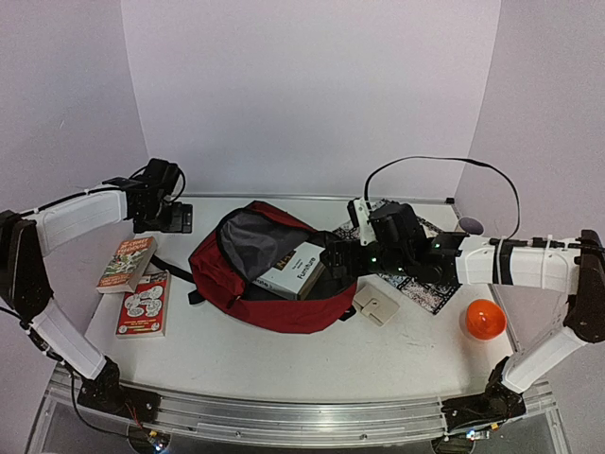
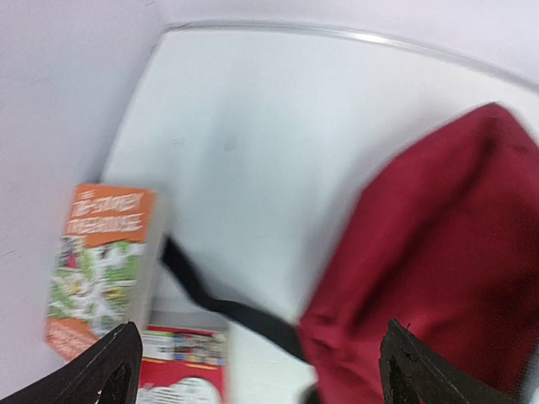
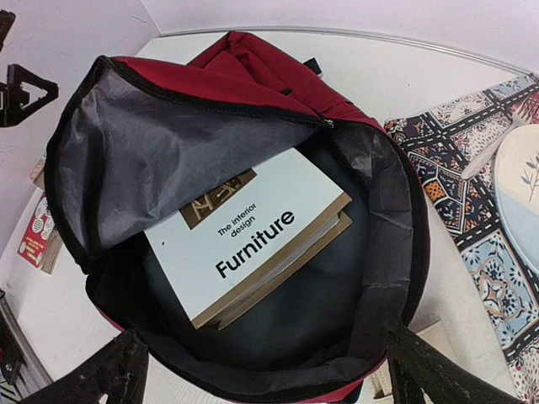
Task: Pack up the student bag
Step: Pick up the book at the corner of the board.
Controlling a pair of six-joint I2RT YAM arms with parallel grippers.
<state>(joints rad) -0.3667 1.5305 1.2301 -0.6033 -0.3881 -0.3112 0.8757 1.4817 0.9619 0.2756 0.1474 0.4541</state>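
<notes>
- student bag [image 1: 284,314] [image 2: 438,244] [image 3: 253,67]: dark red, lying on its side at mid-bench [image 1: 284,364]. in the overhead view its long axis runs slantwise, from the far left down to the near right. the main zip is undone and the mouth gapes upward and toward the right arm, showing grey and dark lining.
- book [image 1: 295,268] [image 3: 253,231]: white cover with "furniture" in black, lying wholly inside the bag. its spine end is tucked under the grey flap and its page edges face the bag's right rim.
- right pincer [image 1: 340,257] [image 3: 265,341]: released, jaws spread wide, grasping nothing. it hovers at the bag's right rim, over the mouth.
- left pincer [image 1: 175,219] [image 2: 261,330]: released, jaws wide, empty. it sits just left of the bag's far end, close to it.
- black strap [image 1: 170,270] [image 2: 219,303]: trails from the bag's left side across the bench.
- orange-topped book [image 1: 126,263] [image 2: 101,261]: flat on the bench, left of the bag.
- red book [image 1: 144,303]: just near-side of the orange-topped one, left of the bag.
- patterned cloth [image 1: 425,288] [image 3: 472,151]: spread right of the bag, under the right arm.
- pale plate [image 3: 518,194]: lying on the cloth.
- small beige square item [image 1: 376,305]: just right of the bag's near end.
- orange round object [image 1: 483,319]: well right of the bag.
</notes>
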